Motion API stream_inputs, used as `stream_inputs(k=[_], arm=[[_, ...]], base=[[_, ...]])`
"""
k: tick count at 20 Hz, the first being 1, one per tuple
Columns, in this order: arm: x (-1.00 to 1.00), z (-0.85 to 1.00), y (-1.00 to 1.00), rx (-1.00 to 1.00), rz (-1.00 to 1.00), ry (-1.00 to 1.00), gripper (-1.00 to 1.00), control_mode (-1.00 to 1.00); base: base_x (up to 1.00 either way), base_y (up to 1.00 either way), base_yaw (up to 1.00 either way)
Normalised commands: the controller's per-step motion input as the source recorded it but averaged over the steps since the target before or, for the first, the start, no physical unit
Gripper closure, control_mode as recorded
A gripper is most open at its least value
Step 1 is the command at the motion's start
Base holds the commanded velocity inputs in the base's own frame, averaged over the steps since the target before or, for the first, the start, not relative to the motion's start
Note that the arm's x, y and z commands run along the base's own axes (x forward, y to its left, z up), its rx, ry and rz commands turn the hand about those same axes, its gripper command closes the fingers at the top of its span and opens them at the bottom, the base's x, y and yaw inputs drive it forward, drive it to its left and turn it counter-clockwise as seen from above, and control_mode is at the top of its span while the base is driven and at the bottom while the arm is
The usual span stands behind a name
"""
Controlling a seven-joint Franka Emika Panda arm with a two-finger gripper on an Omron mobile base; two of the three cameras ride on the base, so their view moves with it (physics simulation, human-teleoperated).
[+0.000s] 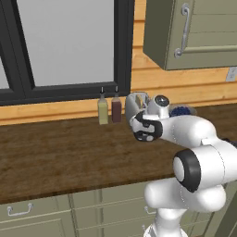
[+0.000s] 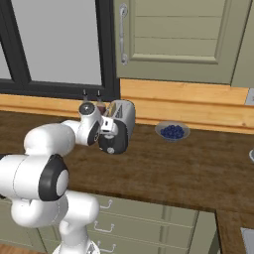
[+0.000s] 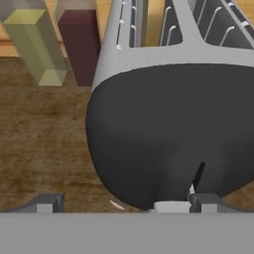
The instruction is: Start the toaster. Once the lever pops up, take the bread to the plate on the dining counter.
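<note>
- Toaster (image 2: 123, 115) stands at the back of the wood-topped counter (image 1: 55, 152), close under the window sill, its rounded black end panel (image 3: 163, 134) turned toward the hand.
- Left of it, in the left base view, an olive bottle (image 1: 102, 110) and a dark red bottle (image 1: 116, 108) stand side by side against the wall board; the hand view shows the red one just beside the toaster's side.
- Left of the bottles the counter runs on bare to the picture's edge, with wide open room and a free front edge above the green drawers (image 1: 28, 217).
- Gripper (image 3: 124, 204) sits low at the toaster's black end, fingers spread as wide as they go and holding nothing; the right fingertip (image 3: 204, 201) is right at the panel's lower edge, by a narrow dark slot, and contact cannot be told.
- Hand view looks into the top slots, where a pale yellow strip that may be the bread (image 3: 155, 22) shows.
- Right base view shows, right of the toaster and well apart, a bowl of blueberries (image 2: 172, 131), with bare counter between them.
- Above hangs a green wall cabinet (image 2: 173, 39).
</note>
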Motion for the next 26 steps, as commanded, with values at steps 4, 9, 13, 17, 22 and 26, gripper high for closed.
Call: stream_inputs(k=[4, 9, 13, 17, 22, 26], arm=[[0.04, -0.35, 0.00, 0.00, 0.00, -0.01, -1.00, -1.00], [-0.24, -0.79, 0.00, 0.00, 0.00, -0.05, -1.00, -1.00], [-0.10, -0.86, 0.00, 0.00, 0.00, -0.06, -1.00, -1.00], [-0.04, -0.85, 0.00, 0.01, 0.00, -0.02, -1.00, -1.00], [-0.85, 0.45, -0.02, 0.10, -0.02, -0.14, -1.00, -1.00], [-0.83, 1.00, -0.04, 0.19, -0.07, -0.07, -1.00, -1.00]], base=[[0.00, 0.00, 0.00], [0.00, 0.00, 0.00], [0.00, 0.00, 0.00], [0.00, 0.00, 0.00], [0.00, 0.00, 0.00], [0.00, 0.00, 0.00]])
